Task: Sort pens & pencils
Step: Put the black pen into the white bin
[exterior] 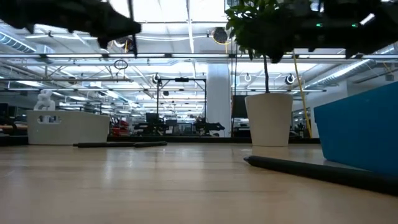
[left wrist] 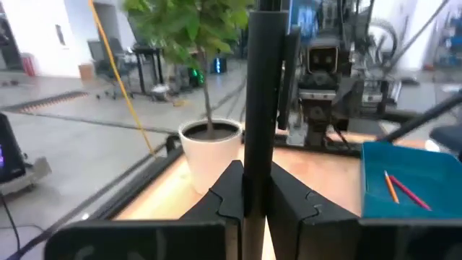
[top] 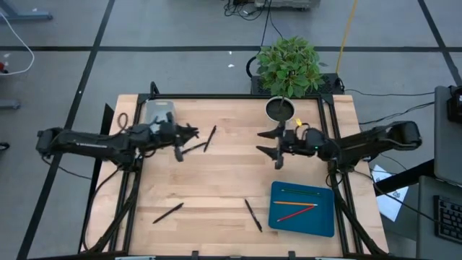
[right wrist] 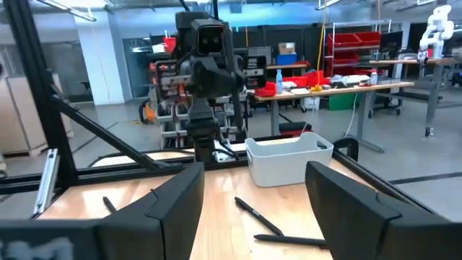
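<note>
Partway through: three pencils (top: 297, 204) lie in my blue tray (top: 278, 219) at the table's near right corner, running roughly parallel to its near edge, while no pen shows in the grey bin (top: 150, 108) at the far left corner. My left gripper (top: 189, 132) is clamped on a pen (left wrist: 258, 108), upright in the wrist view, just inboard of that bin. My right gripper (top: 276, 146), jaws wide and empty, hovers near the plant pot (top: 279, 110); four pens (top: 209, 139) remain on the table (top: 216, 188), all lying diagonally.
</note>
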Action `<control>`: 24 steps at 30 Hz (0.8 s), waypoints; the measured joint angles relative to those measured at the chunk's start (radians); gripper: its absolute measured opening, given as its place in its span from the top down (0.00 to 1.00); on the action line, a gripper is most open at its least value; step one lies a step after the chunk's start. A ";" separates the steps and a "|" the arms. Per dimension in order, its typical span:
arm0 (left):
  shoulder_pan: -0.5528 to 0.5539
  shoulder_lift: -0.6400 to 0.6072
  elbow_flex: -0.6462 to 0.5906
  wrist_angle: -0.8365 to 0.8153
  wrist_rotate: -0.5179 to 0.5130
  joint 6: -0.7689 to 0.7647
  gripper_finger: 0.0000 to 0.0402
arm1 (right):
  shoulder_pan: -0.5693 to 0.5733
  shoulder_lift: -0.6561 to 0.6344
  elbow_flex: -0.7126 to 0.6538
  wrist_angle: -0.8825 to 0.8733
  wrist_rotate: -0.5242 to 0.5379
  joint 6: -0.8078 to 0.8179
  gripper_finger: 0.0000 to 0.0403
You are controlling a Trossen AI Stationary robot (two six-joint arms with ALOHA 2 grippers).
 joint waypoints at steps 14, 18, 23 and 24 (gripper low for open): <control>0.004 -0.230 -0.145 -0.032 0.045 -0.064 0.92 | 0.000 -0.096 -0.134 0.182 -0.001 -0.033 0.46; 0.005 -0.230 -0.144 -0.050 0.045 -0.081 0.92 | 0.000 -0.096 -0.134 0.184 -0.001 -0.036 0.46; 0.005 -0.230 -0.144 -0.077 0.004 -0.126 0.92 | 0.000 -0.096 -0.134 0.191 -0.001 -0.053 0.46; 0.005 -0.230 -0.144 -0.089 -0.038 -0.145 0.92 | 0.000 -0.096 -0.134 0.190 -0.001 -0.053 0.46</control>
